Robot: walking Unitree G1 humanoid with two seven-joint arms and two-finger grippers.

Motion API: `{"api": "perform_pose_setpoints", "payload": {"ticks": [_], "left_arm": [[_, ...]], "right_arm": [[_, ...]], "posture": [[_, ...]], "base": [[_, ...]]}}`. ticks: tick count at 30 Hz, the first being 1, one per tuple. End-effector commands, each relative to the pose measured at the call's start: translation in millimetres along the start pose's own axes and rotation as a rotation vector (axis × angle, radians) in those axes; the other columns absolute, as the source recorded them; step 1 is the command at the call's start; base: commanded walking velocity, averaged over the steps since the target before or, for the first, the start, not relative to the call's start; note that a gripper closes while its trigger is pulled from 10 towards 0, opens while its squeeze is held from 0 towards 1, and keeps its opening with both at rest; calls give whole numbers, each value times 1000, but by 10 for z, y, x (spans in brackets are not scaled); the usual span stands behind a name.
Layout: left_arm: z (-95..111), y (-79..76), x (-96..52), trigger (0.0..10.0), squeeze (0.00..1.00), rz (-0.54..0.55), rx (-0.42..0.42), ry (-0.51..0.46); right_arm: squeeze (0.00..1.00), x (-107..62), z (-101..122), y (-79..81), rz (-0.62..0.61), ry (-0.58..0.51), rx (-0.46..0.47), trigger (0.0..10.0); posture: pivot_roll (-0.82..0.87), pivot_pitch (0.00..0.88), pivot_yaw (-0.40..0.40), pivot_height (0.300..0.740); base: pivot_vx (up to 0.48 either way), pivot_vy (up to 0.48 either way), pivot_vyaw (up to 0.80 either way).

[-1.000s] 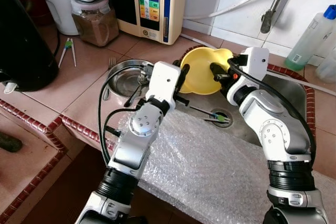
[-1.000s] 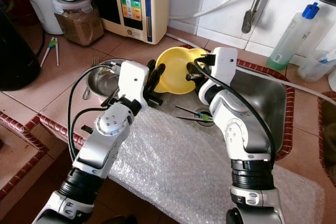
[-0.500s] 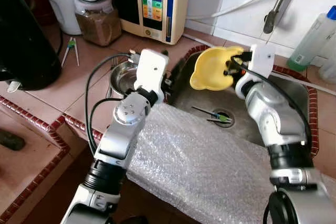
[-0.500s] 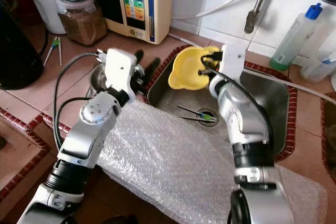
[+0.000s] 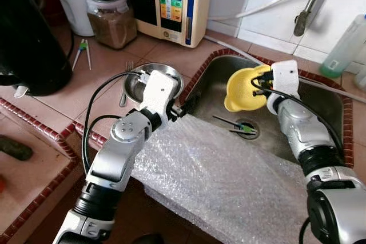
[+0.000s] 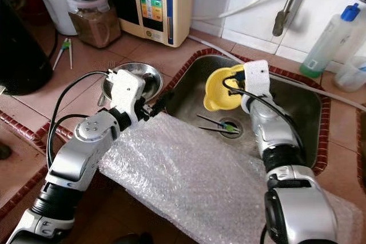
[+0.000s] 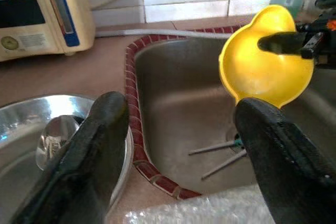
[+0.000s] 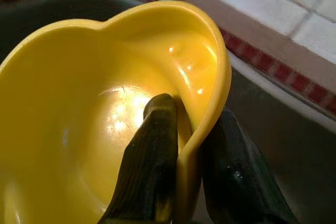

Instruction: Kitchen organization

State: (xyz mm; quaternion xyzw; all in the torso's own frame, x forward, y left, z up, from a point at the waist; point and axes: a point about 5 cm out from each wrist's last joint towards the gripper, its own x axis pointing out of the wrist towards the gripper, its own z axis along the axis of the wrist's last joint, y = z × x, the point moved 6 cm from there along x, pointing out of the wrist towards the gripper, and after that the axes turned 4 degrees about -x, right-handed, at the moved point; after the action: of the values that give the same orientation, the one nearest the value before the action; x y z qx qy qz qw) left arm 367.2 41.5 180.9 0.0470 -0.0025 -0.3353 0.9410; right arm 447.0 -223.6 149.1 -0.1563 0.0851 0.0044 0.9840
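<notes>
A yellow heart-shaped bowl [image 5: 243, 88] hangs tilted above the steel sink [image 5: 217, 92], and my right gripper [image 8: 184, 166] is shut on its rim, one finger inside and one outside. The bowl [image 7: 262, 61] also appears across the sink in the left wrist view. My left gripper [image 5: 186, 106] stands open at the sink's left edge, over the brick rim, with nothing between its fingers [image 7: 100, 150]. Beside it on the counter sits a steel bowl [image 5: 146, 81] with a small metal piece inside. Chopsticks [image 5: 234, 125] lie by the sink drain.
Bubble wrap [image 5: 229, 175] covers the counter front and the near sink edge. A fork [image 5: 124, 78] and green-tipped chopsticks [image 5: 83, 50] lie on the tiled counter. A black kettle [image 5: 26, 38], jars [image 5: 111, 18] and a water machine [image 5: 171, 1] stand behind. A bottle [image 5: 343, 44] stands at the far right.
My right gripper has carried the yellow bowl away from the left gripper to the right over the sink. My left gripper let the bowl go and drew back to the sink's left edge. The camera shifted.
</notes>
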Motion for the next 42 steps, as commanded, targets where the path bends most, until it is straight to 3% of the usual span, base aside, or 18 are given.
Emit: {"api": "perform_pose_setpoints", "payload": {"ticks": [1,3,7,8,9,10,11,22,28,31,34,42], "left_arm": [[-76,-52,-21,10000,1000,-15,5,26],[-122,-77,-30,10000,1000,-9,-7,35],[-140,-130,-36,10000,1000,-20,-12,40],[-155,-151,-37,10000,1000,-28,-7,44],[-173,-165,-38,10000,1000,-35,-3,48],[-184,-175,-39,10000,1000,-40,-1,51],[-193,-184,-34,10000,1000,-44,-2,53],[-306,-330,3,10000,1000,-111,-6,98],[-354,-288,16,10000,1000,-75,-8,104],[-341,-288,28,10000,1000,-76,-3,98],[-319,-273,44,10000,1000,-70,0,92],[-284,-219,66,10000,1000,-50,3,75]], "right_arm": [[0,-22,-114,-171,-38,38,-11,0],[0,-63,-309,-281,-61,102,13,0],[0,-95,-431,-345,-67,141,6,0],[0,-97,-445,-331,-55,144,4,2039],[231,-96,-450,-313,-44,145,-5,10000],[231,-94,-451,-303,-37,145,-13,10000],[1000,-91,-455,-279,-23,147,-13,10000],[1000,-73,-394,-249,20,126,-4,10000],[1000,-65,-367,-154,69,105,11,10000],[1000,-67,-367,-39,124,91,-6,10000],[1000,-91,-334,269,311,78,108,10000],[1000,-41,-193,162,255,45,157,10000]], "posture": [[-8,123,21,740],[-11,123,17,740],[-13,123,12,740],[-16,122,12,740],[-19,121,12,740],[-21,121,12,740],[-27,119,12,740],[-46,104,-9,740],[-51,99,-15,740],[-50,99,-15,740],[-47,94,-17,740],[-42,80,-19,740]], "base": [[0,0,0],[0,0,0],[0,0,0],[0,0,0],[0,0,0],[0,0,0],[0,0,0],[0,0,0],[0,0,0],[0,0,0],[0,0,0],[0,0,0]]}}
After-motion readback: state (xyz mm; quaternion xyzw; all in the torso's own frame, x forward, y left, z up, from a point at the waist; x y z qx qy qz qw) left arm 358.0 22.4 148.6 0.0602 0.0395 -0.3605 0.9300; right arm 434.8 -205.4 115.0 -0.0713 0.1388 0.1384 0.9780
